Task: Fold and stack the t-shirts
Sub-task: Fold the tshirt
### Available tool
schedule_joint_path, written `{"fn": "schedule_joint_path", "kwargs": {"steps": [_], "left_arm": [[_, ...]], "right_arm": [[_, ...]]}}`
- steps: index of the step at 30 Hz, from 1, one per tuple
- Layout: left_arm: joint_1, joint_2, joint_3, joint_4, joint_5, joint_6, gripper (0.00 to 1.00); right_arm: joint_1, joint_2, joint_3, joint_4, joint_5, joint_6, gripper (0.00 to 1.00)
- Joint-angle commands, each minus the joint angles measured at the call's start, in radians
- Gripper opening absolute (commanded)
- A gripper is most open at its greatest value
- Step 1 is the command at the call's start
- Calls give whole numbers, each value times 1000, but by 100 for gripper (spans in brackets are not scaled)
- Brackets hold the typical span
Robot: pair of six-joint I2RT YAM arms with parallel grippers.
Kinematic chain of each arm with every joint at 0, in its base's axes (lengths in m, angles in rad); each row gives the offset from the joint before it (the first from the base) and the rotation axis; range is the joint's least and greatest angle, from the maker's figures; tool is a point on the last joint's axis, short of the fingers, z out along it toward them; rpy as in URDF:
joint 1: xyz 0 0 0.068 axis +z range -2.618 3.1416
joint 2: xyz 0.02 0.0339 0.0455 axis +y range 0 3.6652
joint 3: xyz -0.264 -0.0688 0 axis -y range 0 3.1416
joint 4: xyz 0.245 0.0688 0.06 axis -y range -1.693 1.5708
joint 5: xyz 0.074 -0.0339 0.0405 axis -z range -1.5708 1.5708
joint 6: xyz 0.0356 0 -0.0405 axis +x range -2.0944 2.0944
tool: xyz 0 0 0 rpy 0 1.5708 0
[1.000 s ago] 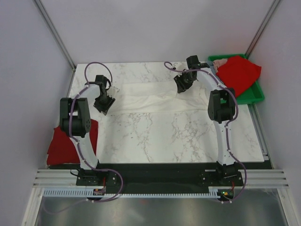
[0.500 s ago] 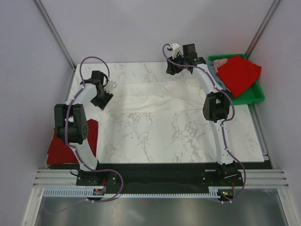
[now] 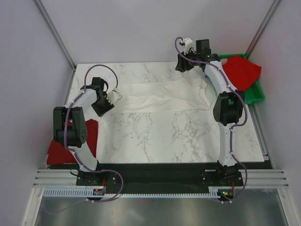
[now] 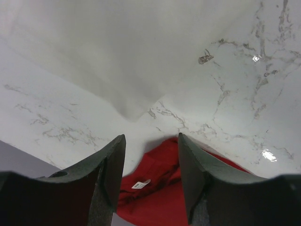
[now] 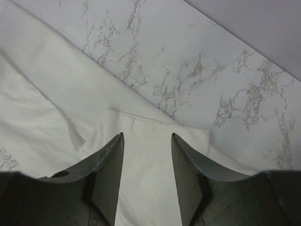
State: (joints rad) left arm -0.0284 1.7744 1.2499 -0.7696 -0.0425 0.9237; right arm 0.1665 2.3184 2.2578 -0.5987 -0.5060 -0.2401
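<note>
A large white t-shirt [image 3: 160, 96] lies spread across the far half of the marble table [image 3: 155, 136]. My left gripper [image 3: 103, 107] hovers open and empty by the shirt's left end. In the left wrist view the gripper [image 4: 150, 136] has the white cloth [image 4: 127, 52] ahead and a red t-shirt [image 4: 160, 188] with a small white label between its jaws, below them. My right gripper [image 3: 182, 66] is open and empty over the shirt's far right corner. In the right wrist view the gripper [image 5: 146, 134] is above a flat white fold [image 5: 150, 155].
A red t-shirt [image 3: 61, 146] lies at the table's left edge beside the left arm. A green bin [image 3: 254, 94] at the far right holds another red t-shirt [image 3: 242, 73]. Grey walls and metal posts close in the back and sides.
My right gripper has moved back and up, from over the shirt's right end to its far right corner. My left gripper has shifted only slightly near the left end.
</note>
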Motion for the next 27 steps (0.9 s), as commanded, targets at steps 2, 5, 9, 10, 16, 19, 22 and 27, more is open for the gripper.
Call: {"fn": "schedule_joint_path", "kwargs": {"steps": [2, 5, 9, 10, 16, 19, 22, 27], "left_arm": [[1, 63, 66, 32, 26, 64, 55], [-1, 88, 80, 44, 32, 64, 55], [-1, 118, 82, 59, 30, 63, 54], [-1, 125, 83, 59, 30, 57, 54], [-11, 148, 54, 58, 38, 55, 43], [-15, 155, 43, 56, 30, 63, 34], [-19, 163, 48, 47, 32, 58, 21], [-37, 146, 62, -3, 27, 44, 2]], "right_arm": [[16, -86, -33, -19, -40, -14, 53], [14, -106, -58, -29, -29, -30, 53], [16, -132, -105, -36, -25, -44, 53], [15, -136, -113, -41, -23, -53, 53], [14, -154, -142, -59, 7, -83, 52], [11, -172, -184, -64, 38, -113, 52], [11, -192, -236, -72, 81, -137, 51], [11, -197, -306, -108, 231, -133, 49]]}}
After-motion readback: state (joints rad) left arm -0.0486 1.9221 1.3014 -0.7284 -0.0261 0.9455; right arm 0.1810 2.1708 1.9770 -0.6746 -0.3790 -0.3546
